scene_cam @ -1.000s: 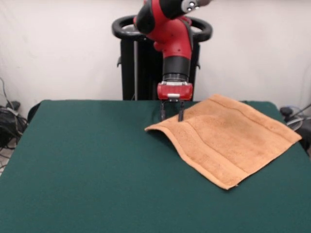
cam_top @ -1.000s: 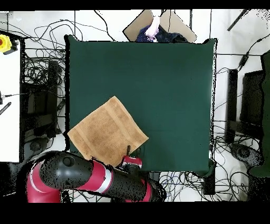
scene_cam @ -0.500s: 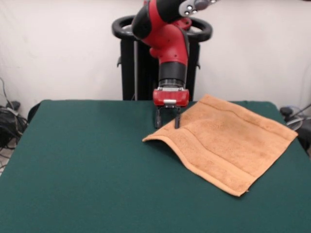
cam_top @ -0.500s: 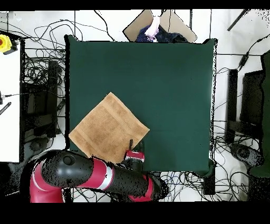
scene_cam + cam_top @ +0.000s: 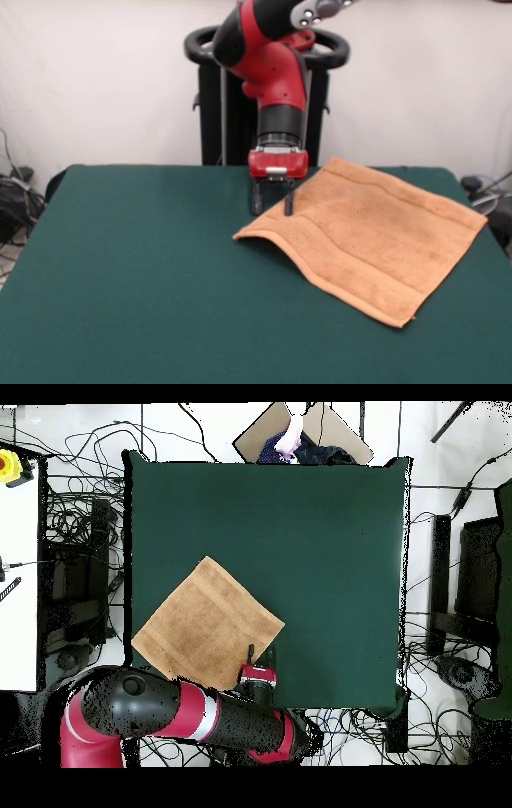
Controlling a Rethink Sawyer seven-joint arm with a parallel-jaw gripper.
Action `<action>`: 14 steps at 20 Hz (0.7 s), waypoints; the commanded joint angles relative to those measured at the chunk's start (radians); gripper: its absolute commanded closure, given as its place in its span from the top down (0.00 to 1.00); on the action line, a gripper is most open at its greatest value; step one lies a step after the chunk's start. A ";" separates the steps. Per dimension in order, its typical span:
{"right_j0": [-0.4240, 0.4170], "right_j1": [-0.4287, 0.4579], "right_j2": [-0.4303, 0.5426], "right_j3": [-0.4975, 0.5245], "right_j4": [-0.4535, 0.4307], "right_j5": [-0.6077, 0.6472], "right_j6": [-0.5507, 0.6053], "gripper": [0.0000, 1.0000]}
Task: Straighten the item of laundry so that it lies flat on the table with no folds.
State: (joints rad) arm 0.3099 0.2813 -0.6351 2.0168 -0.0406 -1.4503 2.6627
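the red and black robot arm's gripper (image 5: 271,205) is further along the towel's edge than it was a second ago, and the soft peach terry-cloth towel (image 5: 368,234) is with it. the towel's near corner was close to the front before; now it sits a little closer. the towel looks more spread out and smooth than it was.

the two thin black fingers (image 5: 288,203) point down at the towel's edge by its raised corner. there is a wide gap between them. they do not pinch the cloth.

the towel lies on the big dark green felt table (image 5: 144,288), on the side of the table near the robot. from above, the towel (image 5: 207,627) sits like a diamond near one corner of the table (image 5: 320,544), with one tip close to the table's edge. the gripper (image 5: 251,657) is at the edge of the towel near its right tip.

i think the job is nearly done. most of the towel is flat. only the corner by the gripper bumps up a bit, with a little shadow under it. that corner needs to go down.

i count one towel, one table, one robot arm and one gripper with two fingers. the towel has striped bands near two of its edges. past the far edge of the table from the robot, an open cardboard box with cloths in it shows in the view from above.
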 commanded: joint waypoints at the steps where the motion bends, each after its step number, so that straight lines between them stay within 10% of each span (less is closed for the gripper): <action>1: -0.099 0.213 0.153 -0.469 0.210 0.627 -0.194 1.00; 14: -0.096 0.245 0.136 -0.498 0.238 0.577 -0.215 1.00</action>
State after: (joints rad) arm 0.3057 0.2869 -0.6429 2.0099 -0.0530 -1.4565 2.6627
